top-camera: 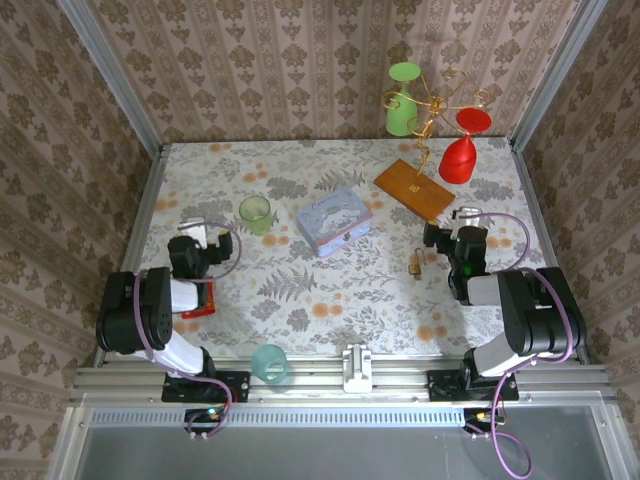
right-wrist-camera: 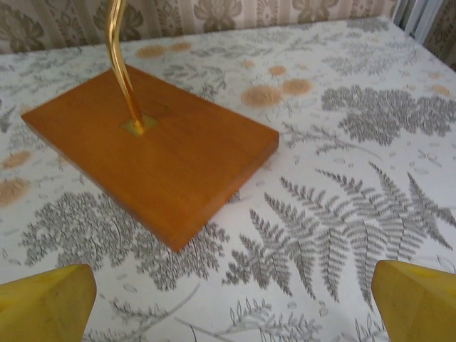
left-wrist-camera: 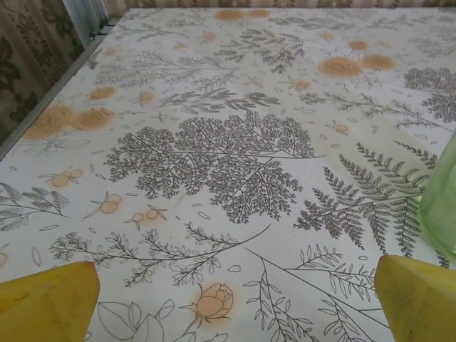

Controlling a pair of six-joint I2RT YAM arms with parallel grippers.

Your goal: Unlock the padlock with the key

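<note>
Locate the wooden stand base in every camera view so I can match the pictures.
Top external: the wooden base lies right of centre, toward the far wall, right of the blue box.
Right wrist: the wooden base sits upper left, a gold stem rising from it.
Left wrist: this camera faces the green cup at its right edge.
Shared landmark: the fern-print tablecloth; the gold stem links top and right wrist.

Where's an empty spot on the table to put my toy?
The wide patch between the blue box, the padlock and the near rail is bare. So is the far left corner behind the green cup. Crowded: far right, around the wooden stand and the right gripper.
</note>
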